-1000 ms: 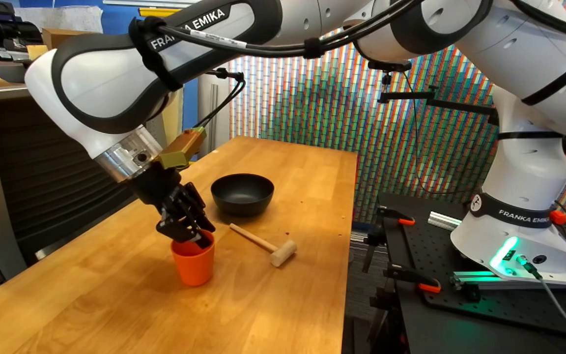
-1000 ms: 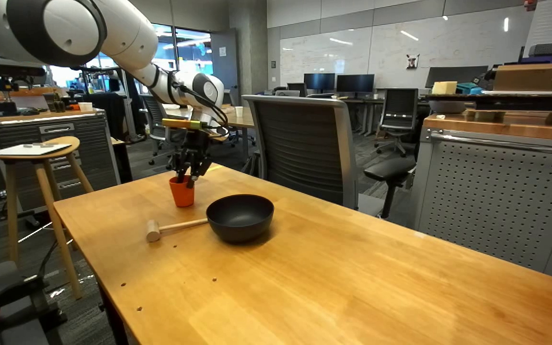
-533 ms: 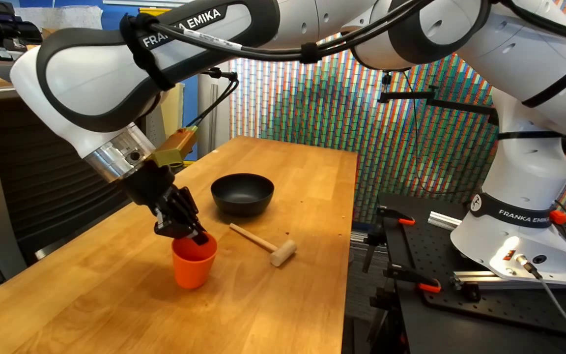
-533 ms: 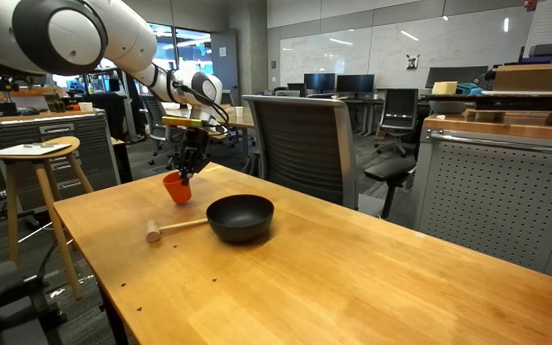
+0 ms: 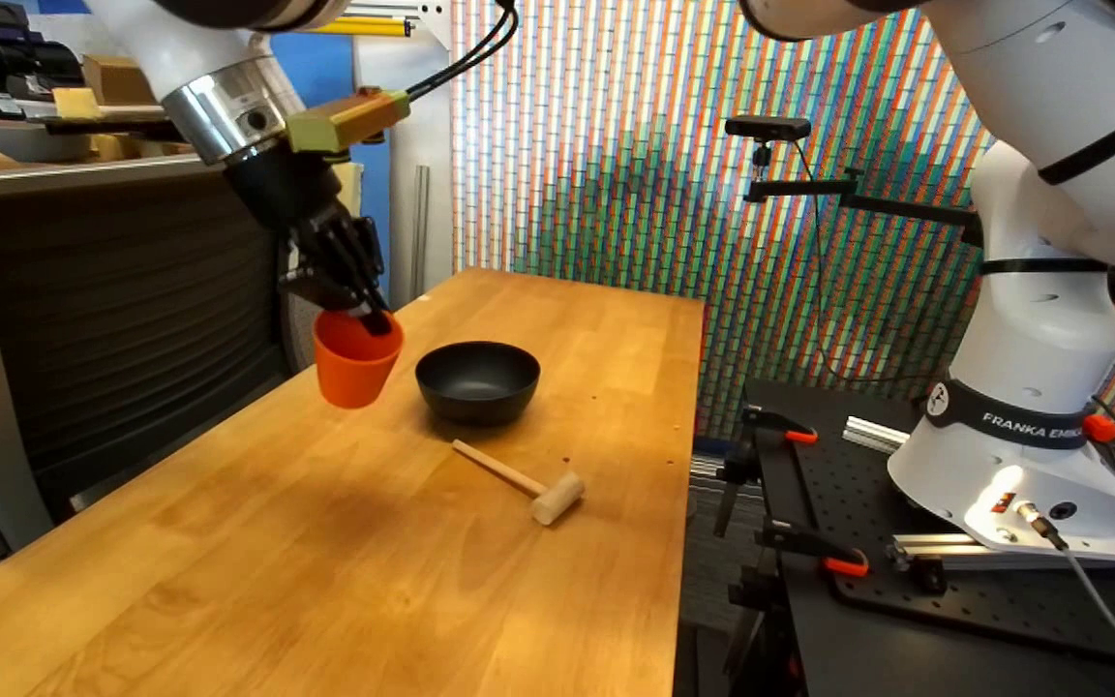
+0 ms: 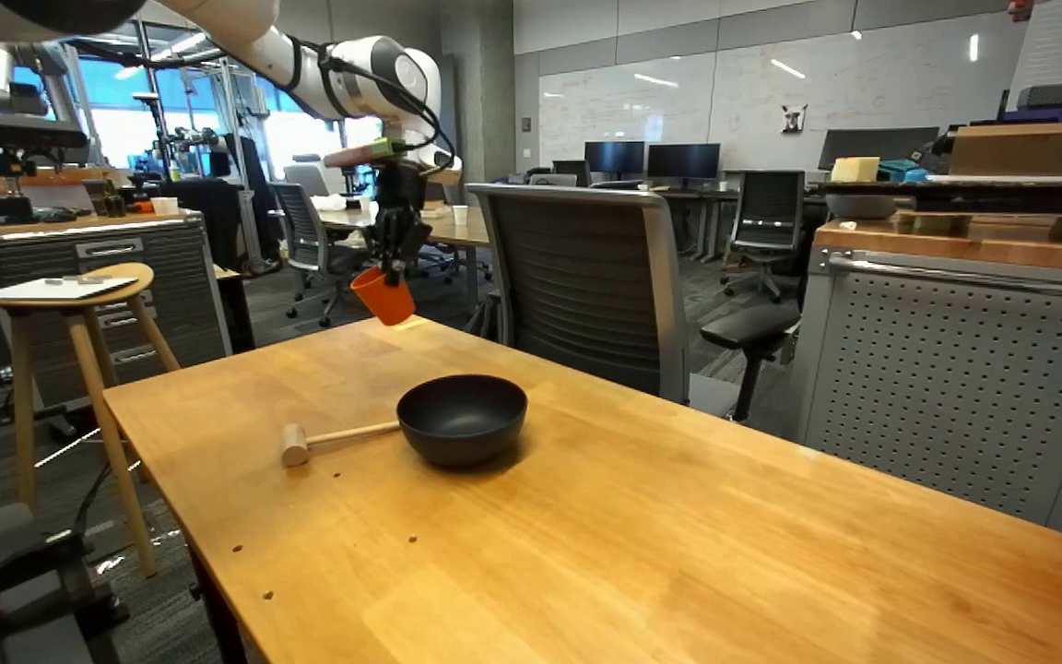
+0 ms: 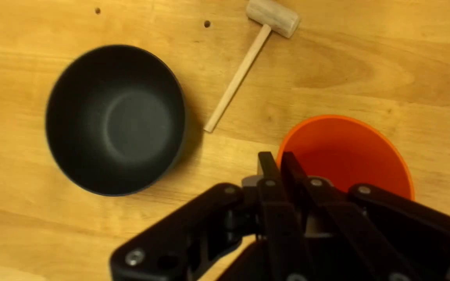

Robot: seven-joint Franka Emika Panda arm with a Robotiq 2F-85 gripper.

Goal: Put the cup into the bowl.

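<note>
The orange-red cup [image 5: 352, 373] is off the table, tilted, with its mouth upward; it shows in both exterior views [image 6: 385, 300]. My gripper [image 5: 376, 318] is shut on the cup's wall at the rim. In the wrist view, one finger of the gripper [image 7: 277, 158] is inside the cup [image 7: 346, 152] and one is outside. The black bowl [image 5: 477, 399] stands upright on the table, to the right of and lower than the cup in that exterior view. It also shows in an exterior view [image 6: 462, 433] and at the left of the wrist view [image 7: 135, 128]. The bowl's inside looks bare.
A pale wooden mallet [image 5: 557, 499] lies on the table beside the bowl; it also shows in the wrist view [image 7: 240, 76]. Its handle end lies close to the bowl. A dark chair [image 6: 586, 295] stands at the table's edge.
The cup has been lifted off the table in the gripper and carried up and toward the bowl's side. It is tilted now, where it was upright a second ago. Bowl and mallet have not moved.
</note>
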